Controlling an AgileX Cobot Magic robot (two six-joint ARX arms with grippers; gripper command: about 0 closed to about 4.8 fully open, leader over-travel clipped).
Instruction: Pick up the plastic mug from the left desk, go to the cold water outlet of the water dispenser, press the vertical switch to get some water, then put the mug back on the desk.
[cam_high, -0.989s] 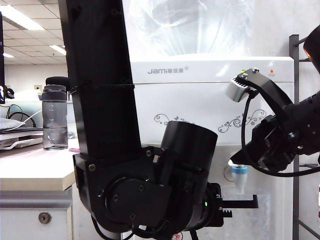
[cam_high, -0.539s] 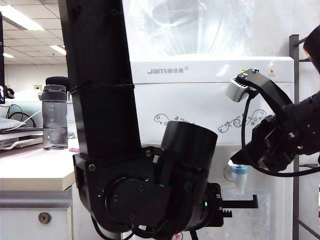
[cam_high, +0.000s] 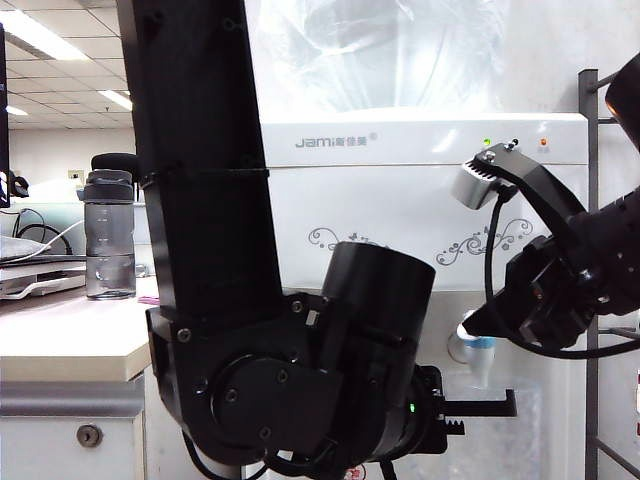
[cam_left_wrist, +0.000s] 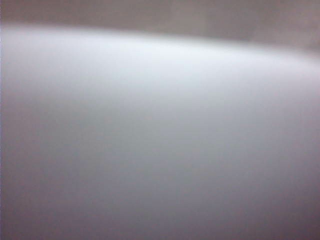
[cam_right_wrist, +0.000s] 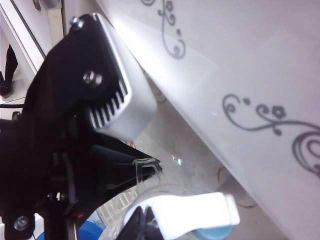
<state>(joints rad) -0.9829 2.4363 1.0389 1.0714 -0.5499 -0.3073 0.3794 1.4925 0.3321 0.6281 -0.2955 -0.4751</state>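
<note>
1. We face the water dispenser (cam_high: 400, 200), a white cabinet with grey floral swirls and a large clear bottle on top.
2. The left arm, thick and black, fills the middle of the exterior view. The left gripper (cam_high: 505, 403) reaches out level below the taps.
3. Its fingers are closed together. They appear to be clamped on the upper edge of the plastic mug (cam_high: 497, 437), though the clear wall is faint against the white cabinet.
4. The plastic mug hangs in the air directly under the cold water outlet (cam_high: 481, 352), off the worktop.
5. The cold water outlet is a small white tap with a blue collar and a short spout that points down into the mug.
6. The right gripper (cam_high: 468, 326) comes in from the right side and slopes downward. Its tip is at the top of the blue-collared tap.
7. In the right wrist view, the vertical switch (cam_right_wrist: 192, 212) is a white piece lying just beside the dark fingers (cam_right_wrist: 136, 222). These fingers are together.
8. The left wrist view is a blurred wash of pale grey with nothing distinct in it.
9. The left desk (cam_high: 60, 340), a cream worktop, sits at the left edge. A dark grey lidded bottle (cam_high: 110, 235) stands upright on it, well apart from the mug.
</note>
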